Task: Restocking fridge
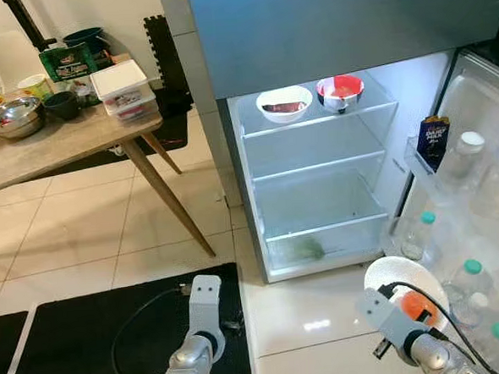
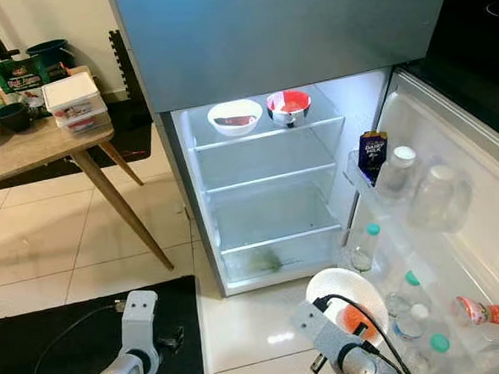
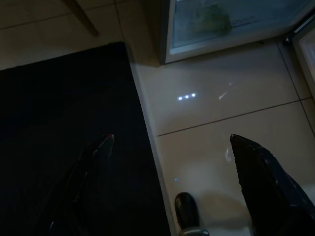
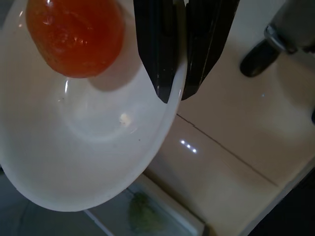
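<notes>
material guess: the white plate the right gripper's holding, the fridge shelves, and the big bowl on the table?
White plate: probably glazed ceramic, perhaps melamine; smooth, opaque, glossy, with soft highlights. The right gripper clamps its rim, with an orange round fruit on it.
Fridge shelves: clear glass or clear plastic; the back wall shows through them.
Big bowl: looks like polished metal, likely stainless steel; silvery with mirror-like reflections.

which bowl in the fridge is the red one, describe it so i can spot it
Look at the open fridge and its top glass shelf. Two bowls sit side by side; the red bowl is nearer the door, shiny metal outside, while its neighbour, the white bowl, is plain.
</notes>
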